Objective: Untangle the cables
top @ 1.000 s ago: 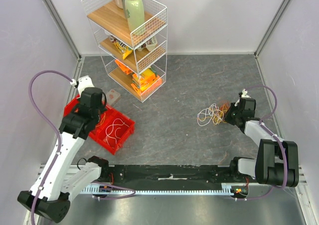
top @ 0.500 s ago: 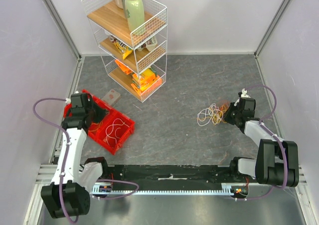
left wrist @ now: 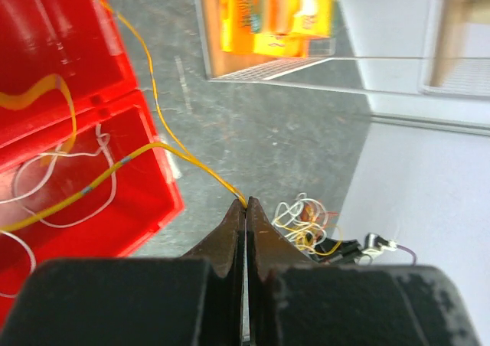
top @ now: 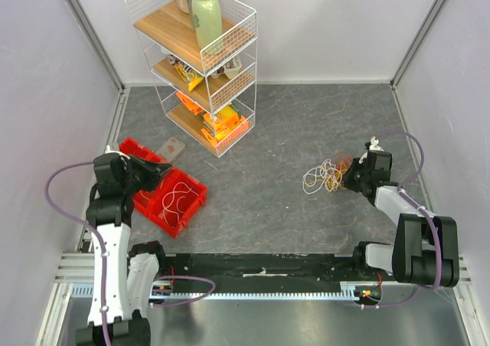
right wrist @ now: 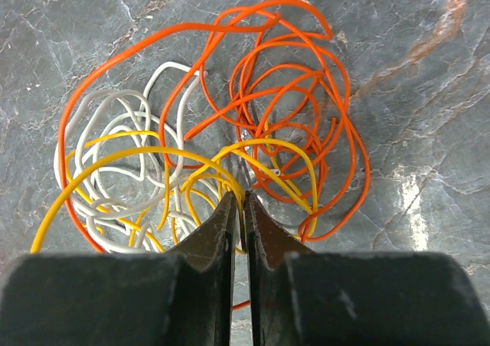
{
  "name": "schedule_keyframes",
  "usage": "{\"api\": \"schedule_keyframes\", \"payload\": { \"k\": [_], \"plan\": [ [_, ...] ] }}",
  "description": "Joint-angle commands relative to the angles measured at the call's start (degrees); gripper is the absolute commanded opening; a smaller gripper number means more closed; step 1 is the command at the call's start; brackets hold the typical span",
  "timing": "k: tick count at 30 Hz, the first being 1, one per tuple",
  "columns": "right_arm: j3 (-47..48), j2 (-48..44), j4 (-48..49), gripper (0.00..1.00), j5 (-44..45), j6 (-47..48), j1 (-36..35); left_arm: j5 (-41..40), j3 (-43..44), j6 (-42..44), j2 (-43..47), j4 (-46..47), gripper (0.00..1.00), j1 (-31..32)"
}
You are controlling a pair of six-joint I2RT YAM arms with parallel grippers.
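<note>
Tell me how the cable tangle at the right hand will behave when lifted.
Likely floppy and light: the cable tangle is thin wire in loose loops. The loops interlock, so the right hand, shut on it, would probably drag the whole clump.

**Clearance: centre open, left side crowded**

Bare table (top: 268, 177) between the red bin (top: 193, 199) and the cables (top: 323, 176) gives a wide lane from the near rail to the far wall. The far-right floor is bare too.

Far left, the tall wire rack (top: 200, 63) blocks that corner. A small grey flat item (top: 173, 148) lies between the rack and the bin.

The left gripper (left wrist: 245, 208) sits over the bin, pinching a yellow wire (left wrist: 207, 174) strung up out of it, a line across that space.

The right gripper (right wrist: 239, 200) is clamped at the tangle's right side. The right wall (top: 452, 93) is close behind that arm, so room there is tight.
</note>
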State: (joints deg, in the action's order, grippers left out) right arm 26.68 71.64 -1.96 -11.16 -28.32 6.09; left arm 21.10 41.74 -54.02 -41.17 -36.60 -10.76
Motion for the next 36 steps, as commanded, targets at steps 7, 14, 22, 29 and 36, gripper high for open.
{"api": "schedule_keyframes", "payload": {
  "k": [7,14,22,29,36],
  "plan": [
    [-0.75,0.09,3.01,0.15,-1.85,0.1,-0.81,-3.07,4.06,-3.11,-3.47,-0.94,0.02,-0.31],
    [-0.75,-1.59,2.22,0.15,-0.97,0.54,-0.81,-14.49,1.78,-3.1,-13.22,2.15,0.02,-2.15],
    [-1.28,-1.15,3.36,0.16,-1.59,0.11,-0.9,-16.27,-3.67,-5.4,-15.17,6.01,0.04,-3.39],
    [-0.93,0.35,3.62,0.16,-2.03,0.19,-1.6,-12.59,-2.54,-3.2,-12.1,5.04,0.7,-3.47],
    [-0.31,-0.53,3.01,0.16,0.78,1.33,-5.72,-3.81,-2.62,4.26,-3.41,3.11,0.93,-3.21]
  ]
}}
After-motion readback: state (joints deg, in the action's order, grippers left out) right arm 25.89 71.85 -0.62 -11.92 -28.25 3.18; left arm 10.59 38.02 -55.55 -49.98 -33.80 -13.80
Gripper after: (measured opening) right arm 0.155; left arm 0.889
